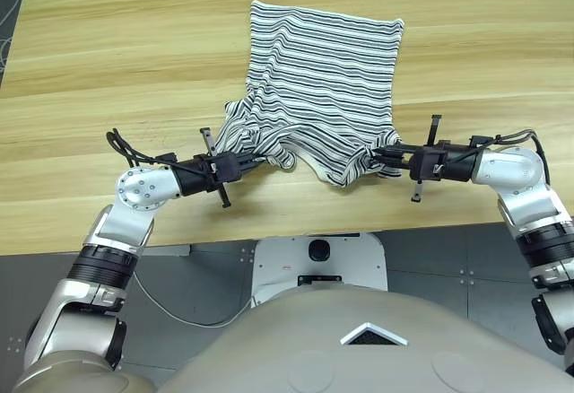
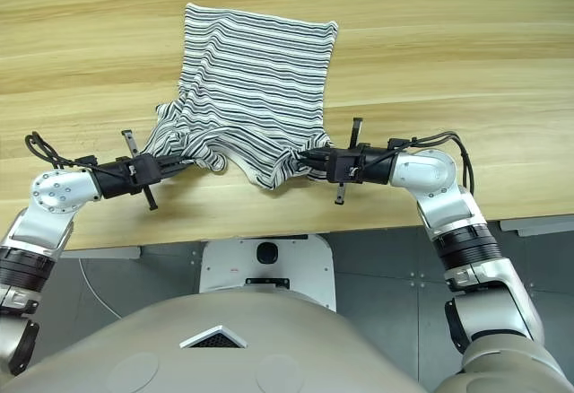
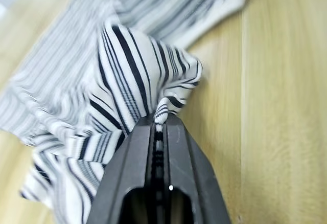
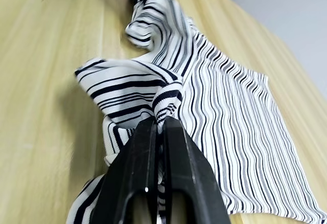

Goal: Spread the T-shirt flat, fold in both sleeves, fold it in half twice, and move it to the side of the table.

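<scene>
1 striped T-shirt (image 1: 318, 79) on the bench (image 1: 108, 70): far part lies flat, near edge bunched up btwn 2 grippers. L gripper (image 1: 240, 161) closed tight, pinching a fold at the shirt's near-left corner. R gripper (image 1: 384, 154) likewise clamped on fabric at near-right corner. Both near bench's front edge.

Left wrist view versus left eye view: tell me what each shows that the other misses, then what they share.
Left wrist view: seen close, a ridge of T-shirt nipped in the shut left gripper. Left eye view: the right gripper shut on the T-shirt's near right side, and the far edge lying flat. Both: the striped T-shirt, the left gripper and the table.
</scene>
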